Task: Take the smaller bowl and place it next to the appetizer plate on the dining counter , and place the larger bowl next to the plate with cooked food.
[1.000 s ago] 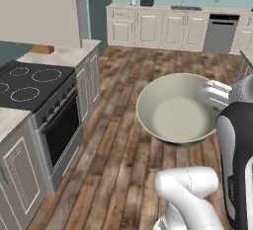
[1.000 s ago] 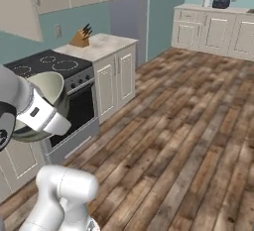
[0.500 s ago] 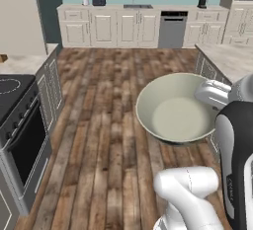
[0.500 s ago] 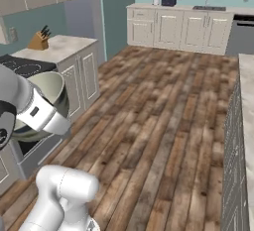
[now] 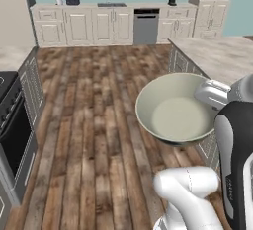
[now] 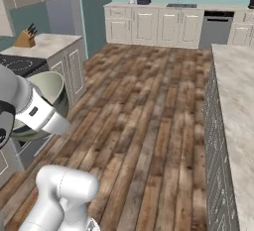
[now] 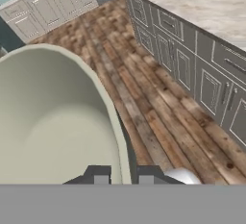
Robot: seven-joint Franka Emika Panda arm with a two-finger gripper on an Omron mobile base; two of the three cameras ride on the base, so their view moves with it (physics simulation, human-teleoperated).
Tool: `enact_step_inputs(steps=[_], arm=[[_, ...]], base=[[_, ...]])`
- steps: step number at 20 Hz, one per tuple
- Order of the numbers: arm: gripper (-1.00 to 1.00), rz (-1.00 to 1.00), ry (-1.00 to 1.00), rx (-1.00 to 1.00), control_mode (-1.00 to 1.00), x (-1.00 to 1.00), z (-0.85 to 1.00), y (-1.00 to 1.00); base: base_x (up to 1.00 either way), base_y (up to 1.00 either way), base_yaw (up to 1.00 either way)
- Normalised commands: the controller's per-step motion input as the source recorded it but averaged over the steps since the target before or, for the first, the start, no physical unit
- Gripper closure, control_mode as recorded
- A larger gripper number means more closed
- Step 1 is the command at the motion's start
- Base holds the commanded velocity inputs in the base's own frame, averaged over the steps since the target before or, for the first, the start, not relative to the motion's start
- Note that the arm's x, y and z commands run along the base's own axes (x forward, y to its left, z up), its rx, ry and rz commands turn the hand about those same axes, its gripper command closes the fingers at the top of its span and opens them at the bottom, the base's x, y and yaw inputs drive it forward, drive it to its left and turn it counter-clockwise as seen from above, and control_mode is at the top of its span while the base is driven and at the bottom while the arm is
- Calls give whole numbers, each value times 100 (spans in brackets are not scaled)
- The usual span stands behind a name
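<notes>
Big, deep grey-green bowl (image 5: 174, 111) with a pale cream-green inside hangs in the air over the wood-plank floor (image 5: 94, 125); from my screen it sits level, held by its right rim. Left of it I see the black stove (image 5: 12, 120) at the frame edge. On the bowl's right, the two-finger gripper (image 7: 122, 175) is clamped on the rim, one dark tip inside the wall and one outside. Farther right runs the long counter with a pale marbled stone top (image 5: 217, 56) and grey panelled fronts, near the bowl but not touching it.
</notes>
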Motion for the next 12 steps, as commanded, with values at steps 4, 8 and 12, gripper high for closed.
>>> enact_step_inputs(steps=[4, 8, 12], arm=[[100, 0, 0, 0, 100, 0, 0, 0], [100, 0, 0, 0, 100, 0, 0, 0], [100, 0, 0, 0, 100, 0, 0, 0]], base=[[-78, 13, -22], [-79, 3, -20], [-66, 0, -20]])
